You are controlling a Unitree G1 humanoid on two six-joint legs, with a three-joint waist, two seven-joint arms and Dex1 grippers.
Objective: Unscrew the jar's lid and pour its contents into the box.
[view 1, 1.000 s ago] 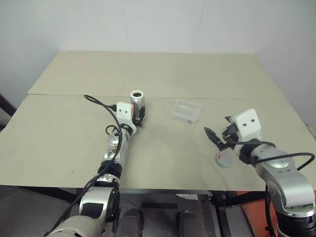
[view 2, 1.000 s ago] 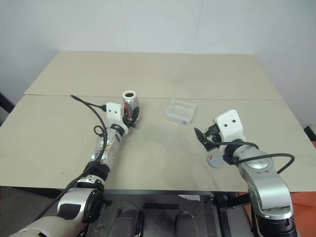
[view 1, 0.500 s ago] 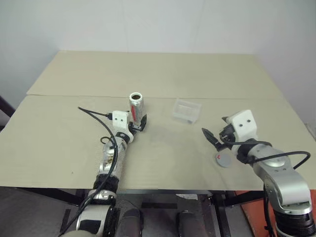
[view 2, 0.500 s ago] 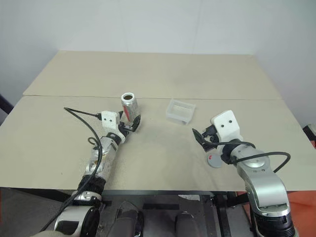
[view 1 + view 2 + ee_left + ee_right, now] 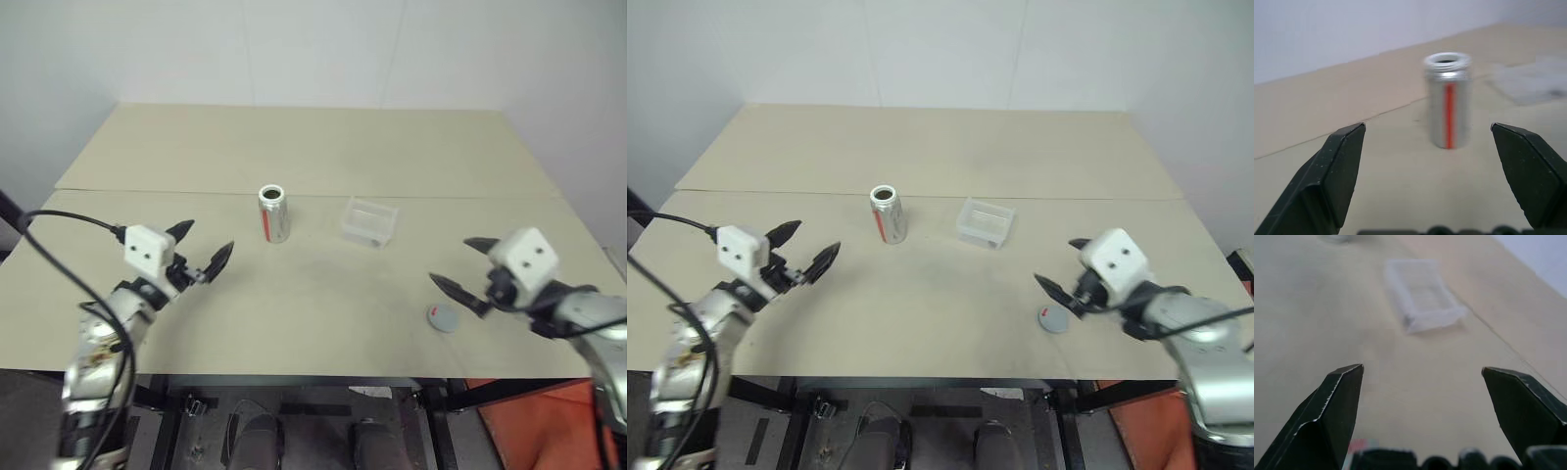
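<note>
Pale beige boards form the table [image 5: 323, 147], a seam running across it just behind the objects, with a plain white wall [image 5: 294, 49] rising beyond its far edge. Near the seam, at the middle of the tabletop, the jar [image 5: 272, 212] stands upright and uncapped: a narrow silvery cylinder with a threaded open mouth and a red stripe down its side, seen clearly in the left wrist view [image 5: 1448, 100]. Beside it, toward the robot's right and apart from it, sits the box [image 5: 370, 221], a low-walled transparent plastic rectangle resting flat on the board; what lies inside it is too faint to tell. The lid [image 5: 443, 317], a small flat grey disc with a speck of red at its edge, lies on the table near the front edge on the right side, well apart from both jar and box.

At the left side of the table the left gripper [image 5: 199, 247] hangs above the surface, its two black fingers spread wide and holding nothing, aimed toward the jar from a distance. At the right the right gripper [image 5: 462, 267] is likewise spread wide and empty, poised just beside and above the lid without touching it, its fingers framing the box in the right wrist view [image 5: 1422, 293]. Bare tabletop lies between each gripper and the jar. A black cable [image 5: 59, 220] loops from the left wrist.
</note>
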